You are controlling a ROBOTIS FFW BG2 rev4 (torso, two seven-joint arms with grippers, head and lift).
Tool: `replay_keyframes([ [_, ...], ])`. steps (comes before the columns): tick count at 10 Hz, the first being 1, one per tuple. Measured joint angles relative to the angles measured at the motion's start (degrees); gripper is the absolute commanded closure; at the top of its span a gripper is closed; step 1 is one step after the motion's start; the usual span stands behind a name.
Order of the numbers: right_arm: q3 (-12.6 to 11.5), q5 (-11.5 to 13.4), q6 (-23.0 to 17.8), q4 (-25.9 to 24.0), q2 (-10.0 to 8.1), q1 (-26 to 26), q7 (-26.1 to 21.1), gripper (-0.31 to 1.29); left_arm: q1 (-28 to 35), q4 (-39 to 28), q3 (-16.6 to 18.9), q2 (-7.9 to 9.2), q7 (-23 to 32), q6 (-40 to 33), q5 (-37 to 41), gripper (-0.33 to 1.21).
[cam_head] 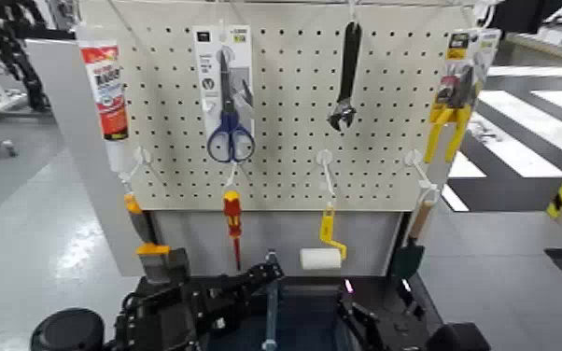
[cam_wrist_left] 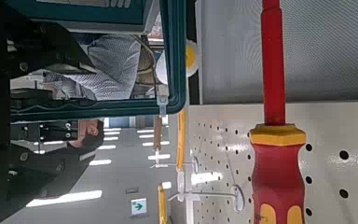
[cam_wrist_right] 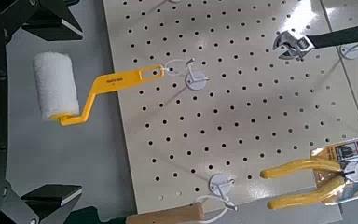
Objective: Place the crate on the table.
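The crate shows at the bottom of the head view as a dark blue bin with a slim blue bar standing up across its middle. It lies low in front of the pegboard, over the black table; whether it rests on the table cannot be seen. My left gripper is right against the bar's left side. In the left wrist view the crate's teal-blue rim runs close by the camera. My right gripper is at the crate's right side. Its black fingertips stand wide apart with nothing between them.
A cream pegboard stands just behind, hung with scissors, a wrench, yellow pliers, a red screwdriver, a paint roller and a tube. Glossy grey floor lies on both sides. A person in a striped shirt shows beyond the rim.
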Motion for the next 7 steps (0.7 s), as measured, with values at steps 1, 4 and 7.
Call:
replay_keyframes([
  [1, 0.0, 0.0, 0.0, 0.0, -0.03, 0.0, 0.0, 0.14, 0.4, -0.1, 0.4, -0.10, 0.0, -0.2, -0.6, 0.14],
  [4, 0.0, 0.0, 0.2, 0.0, -0.21, 0.0, 0.0, 0.14, 3.0, -2.9, 2.8, -0.55, -0.5, -2.7, -4.6, 0.14],
  [7, 0.1, 0.0, 0.6, -0.1, -0.47, -0.1, 0.1, 0.14, 8.9, -11.8, 8.6, -1.53, 1.7, -8.1, -14.5, 0.14],
])
